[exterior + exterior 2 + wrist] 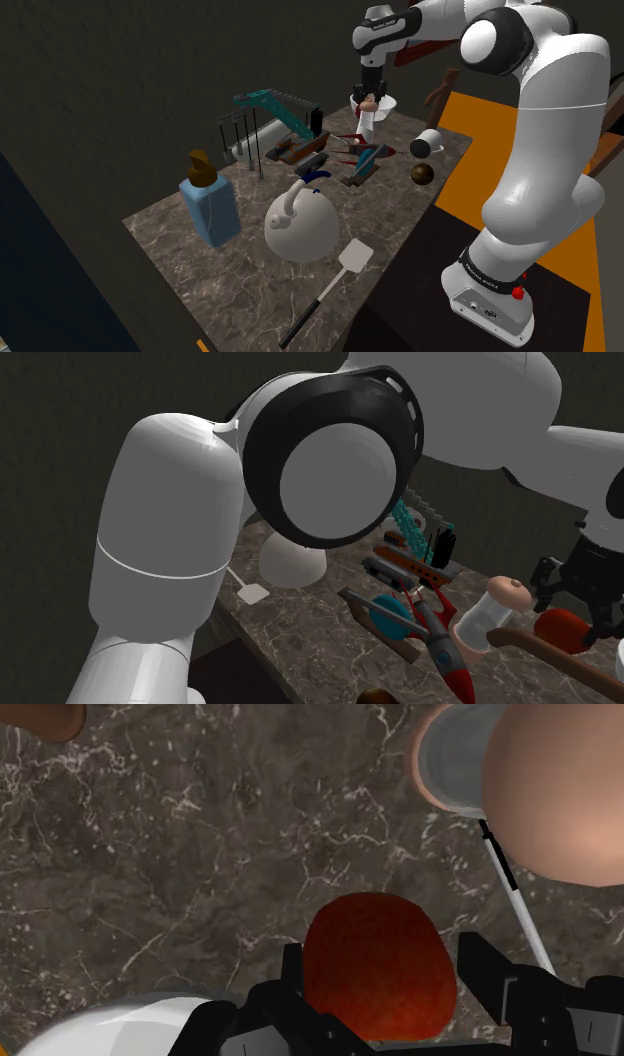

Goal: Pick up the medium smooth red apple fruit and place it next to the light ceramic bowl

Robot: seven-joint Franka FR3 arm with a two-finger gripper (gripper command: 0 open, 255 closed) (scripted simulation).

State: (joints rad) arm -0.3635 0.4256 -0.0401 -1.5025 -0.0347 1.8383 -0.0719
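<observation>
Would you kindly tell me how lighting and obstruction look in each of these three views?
Shoulder view: dim overall, dark walls, the marble table softly lit, gentle shading on the white kettle. Second exterior view: the arm's joint looms in front and hides much of the table. Wrist view: even light, no glare; the apple reads dark red.

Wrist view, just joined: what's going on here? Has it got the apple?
The white Franka arm is working over a cluttered marble table. Its black gripper is open over the red apple, with one finger on each side, and the apple looks to be resting on the tabletop. The white bowl sits close beside the gripper, so the apple is near its target but not yet picked up.
</observation>
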